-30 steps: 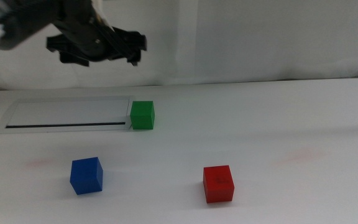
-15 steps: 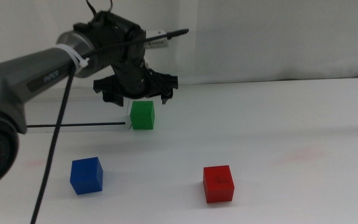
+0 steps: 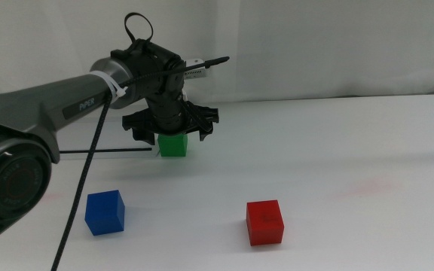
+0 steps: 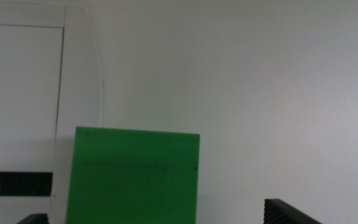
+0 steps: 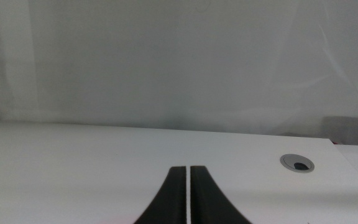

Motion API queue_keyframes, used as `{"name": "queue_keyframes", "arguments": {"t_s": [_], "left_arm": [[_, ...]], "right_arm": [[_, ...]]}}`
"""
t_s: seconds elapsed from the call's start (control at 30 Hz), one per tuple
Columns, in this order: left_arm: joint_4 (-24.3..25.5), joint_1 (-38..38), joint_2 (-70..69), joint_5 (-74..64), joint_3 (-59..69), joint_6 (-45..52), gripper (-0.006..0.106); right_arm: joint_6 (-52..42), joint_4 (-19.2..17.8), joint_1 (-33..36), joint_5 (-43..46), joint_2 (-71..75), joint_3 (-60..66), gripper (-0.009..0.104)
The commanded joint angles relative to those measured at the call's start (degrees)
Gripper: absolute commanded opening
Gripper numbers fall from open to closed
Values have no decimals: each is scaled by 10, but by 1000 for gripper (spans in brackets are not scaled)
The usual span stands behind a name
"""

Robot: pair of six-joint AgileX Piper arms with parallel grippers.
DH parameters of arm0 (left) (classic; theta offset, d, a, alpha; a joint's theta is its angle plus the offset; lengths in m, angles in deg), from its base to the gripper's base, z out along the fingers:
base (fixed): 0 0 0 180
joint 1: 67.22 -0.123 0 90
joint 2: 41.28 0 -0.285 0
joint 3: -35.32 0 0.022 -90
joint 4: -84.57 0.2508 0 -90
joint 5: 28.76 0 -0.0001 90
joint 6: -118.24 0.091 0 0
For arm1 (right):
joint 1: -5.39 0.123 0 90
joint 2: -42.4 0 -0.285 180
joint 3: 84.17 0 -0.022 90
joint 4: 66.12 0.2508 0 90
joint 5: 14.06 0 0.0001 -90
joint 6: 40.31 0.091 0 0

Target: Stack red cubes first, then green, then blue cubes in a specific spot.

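Observation:
My left gripper hangs low over the green cube at the back of the table, its jaws open and spread to either side of it. In the left wrist view the green cube lies between the two dark jaw tips, not gripped. The red cube sits alone on the white tabletop at front right. At front left stands the blue cube. My right gripper is shut on nothing and is out of the middle view.
A long grey-framed panel with a dark slot lies right beside the green cube, partly hidden by the left arm. A round grey grommet is set in the table at the far right edge.
The left arm has swung in from the upper left and dropped down over the green cube. None of the cubes has moved.

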Motion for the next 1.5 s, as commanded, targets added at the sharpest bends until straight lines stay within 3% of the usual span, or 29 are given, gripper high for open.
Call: {"name": "queue_keyframes", "arguments": {"t_s": [0.0,0.17,0.27,0.43,0.47,0.5,0.77,0.93,1.17,1.47], "left_arm": [[1,0,6,7,-4,-14,84],[1,0,16,3,-4,-14,84],[2,0,24,3,-4,-14,77],[21,0,26,5,-4,-14,35],[30,0,26,5,-4,-11,11],[32,0,26,3,-4,-7,-1],[31,12,-39,-47,-4,-13,-3],[33,59,-95,-134,-4,-49,-3],[107,157,-164,-195,0,-117,-3],[76,252,-207,-238,19,-182,-3]], "right_arm": [[-1,-1,-2,0,0,20,-3],[-1,-1,-2,0,0,20,-3],[-1,-1,-2,0,0,20,-3],[-1,-1,-2,0,0,20,-3],[-1,-1,-2,0,0,20,-3],[-1,-1,-2,2,0,20,-3],[-1,-1,-2,2,0,20,-3],[-1,-1,-2,2,0,20,-3],[-1,-1,-2,2,0,20,-3],[-1,-1,-2,-1,0,20,-3]]}}
